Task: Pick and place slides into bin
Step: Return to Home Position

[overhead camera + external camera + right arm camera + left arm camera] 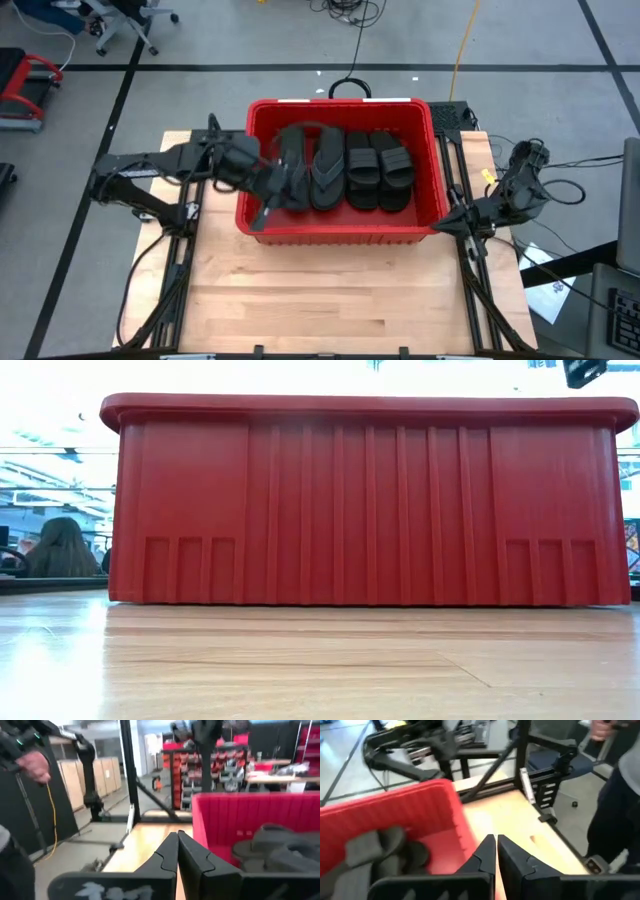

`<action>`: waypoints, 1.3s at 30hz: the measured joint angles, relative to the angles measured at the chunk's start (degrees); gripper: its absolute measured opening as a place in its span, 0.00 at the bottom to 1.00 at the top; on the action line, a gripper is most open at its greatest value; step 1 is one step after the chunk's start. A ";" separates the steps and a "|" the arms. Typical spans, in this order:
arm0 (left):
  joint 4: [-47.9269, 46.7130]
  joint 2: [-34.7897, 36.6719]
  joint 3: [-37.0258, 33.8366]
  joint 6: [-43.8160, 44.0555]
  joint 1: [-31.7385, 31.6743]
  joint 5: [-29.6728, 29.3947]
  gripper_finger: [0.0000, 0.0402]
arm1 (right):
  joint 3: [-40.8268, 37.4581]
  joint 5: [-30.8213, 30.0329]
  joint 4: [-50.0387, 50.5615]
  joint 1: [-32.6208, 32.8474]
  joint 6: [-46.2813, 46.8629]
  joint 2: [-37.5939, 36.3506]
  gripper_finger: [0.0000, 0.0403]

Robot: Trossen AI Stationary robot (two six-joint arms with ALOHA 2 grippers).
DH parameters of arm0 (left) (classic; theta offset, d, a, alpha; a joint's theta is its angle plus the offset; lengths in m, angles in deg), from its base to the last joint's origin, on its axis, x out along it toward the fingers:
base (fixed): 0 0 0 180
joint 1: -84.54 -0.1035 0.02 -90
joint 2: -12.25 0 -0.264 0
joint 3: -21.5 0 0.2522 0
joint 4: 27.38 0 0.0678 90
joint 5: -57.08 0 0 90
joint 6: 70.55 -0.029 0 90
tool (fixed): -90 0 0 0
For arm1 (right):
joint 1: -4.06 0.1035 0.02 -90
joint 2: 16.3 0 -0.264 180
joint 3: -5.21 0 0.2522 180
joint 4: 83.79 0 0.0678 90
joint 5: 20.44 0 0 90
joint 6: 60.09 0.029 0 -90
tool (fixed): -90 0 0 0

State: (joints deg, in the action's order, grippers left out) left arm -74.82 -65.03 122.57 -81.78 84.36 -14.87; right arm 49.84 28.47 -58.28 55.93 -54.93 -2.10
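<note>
The red bin (340, 232) stands at the table's far middle; its near wall (370, 510) fills the low view. Inside lie several slides side by side: two black ones (395, 170) (363, 170), a grey flip-flop (328, 172) and a blurred black one (293, 160) at the left. In the left wrist view, slides (380, 851) lie inside the red bin (395, 810). My left gripper (272, 190) (496, 840) hangs over the bin's left part, shut, with nothing between its fingers. My right gripper (447, 222) (176, 836) is shut and empty beside the bin's right near corner.
Bare wooden table (340, 300) stretches from the bin to the near edge. Black frame struts (470, 270) run along both sides of the table. A person (620, 795) stands beyond the table's edge, with a hand (35, 765) in the right wrist view.
</note>
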 joint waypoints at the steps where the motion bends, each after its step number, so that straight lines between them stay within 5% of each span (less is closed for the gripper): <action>1: 0.14 -0.10 0.00 0.43 1.66 -1.31 0.03 | 0.12 1.00 2.88 -0.04 0.75 -1.61 0.00; 6: 5.31 -2.59 -0.11 4.87 6.93 -9.36 0.01 | 0.80 3.86 7.90 -0.02 -3.07 -10.50 0.00; 11: 25.61 -4.15 -6.37 3.89 8.95 -12.01 0.00 | 3.34 3.25 12.79 -0.04 -10.41 -13.85 0.00; 18: 54.03 -4.85 -21.23 7.42 1.30 -9.88 0.00 | 7.50 0.45 16.08 -0.04 -9.23 -11.89 0.00; 31: 54.15 8.62 -32.99 6.16 -9.93 -4.28 0.00 | 16.79 -10.18 40.40 1.21 5.83 -14.10 0.00; 39: 54.92 18.20 -44.31 10.61 -11.08 -5.66 0.00 | 2.87 -0.25 15.67 6.74 1.49 -14.05 0.00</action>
State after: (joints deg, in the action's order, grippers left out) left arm -19.90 -46.83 78.26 -71.17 73.28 -20.53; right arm 52.71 28.22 -42.61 62.67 -53.45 -16.15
